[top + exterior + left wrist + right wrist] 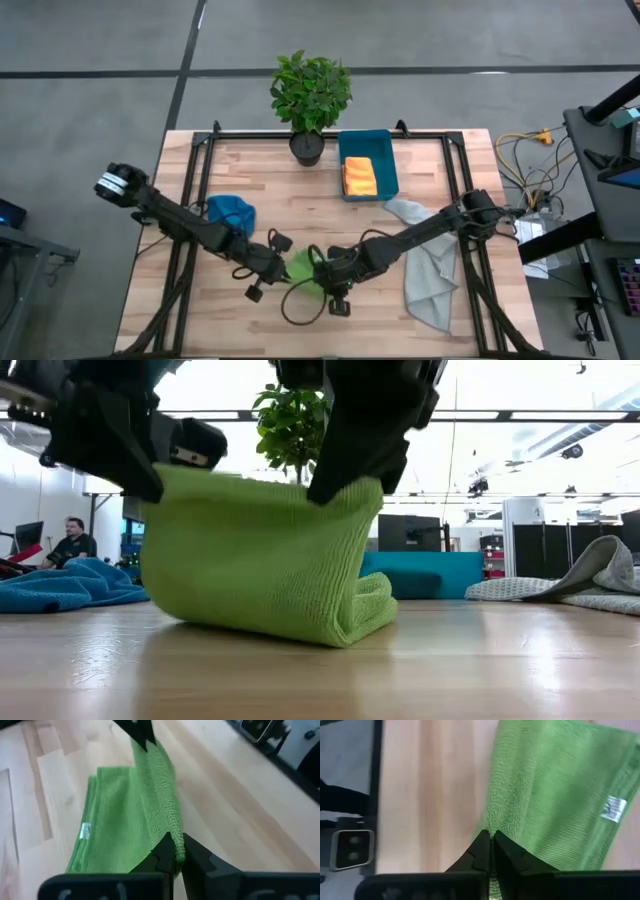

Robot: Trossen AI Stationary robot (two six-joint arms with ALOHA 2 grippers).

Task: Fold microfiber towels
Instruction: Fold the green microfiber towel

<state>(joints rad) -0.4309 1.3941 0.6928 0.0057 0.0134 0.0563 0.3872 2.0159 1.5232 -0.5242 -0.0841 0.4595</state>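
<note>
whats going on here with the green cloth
Both arms are folding the lime green towel near the table's front. The left gripper and right gripper each have jaws shut on a corner, lifting one edge while the rest lies doubled on the table. The blue towel and grey towel lie unfolded; the orange towel sits in the teal bin.

overhead looking down, table-level sideways, two close wrist cameras
</note>
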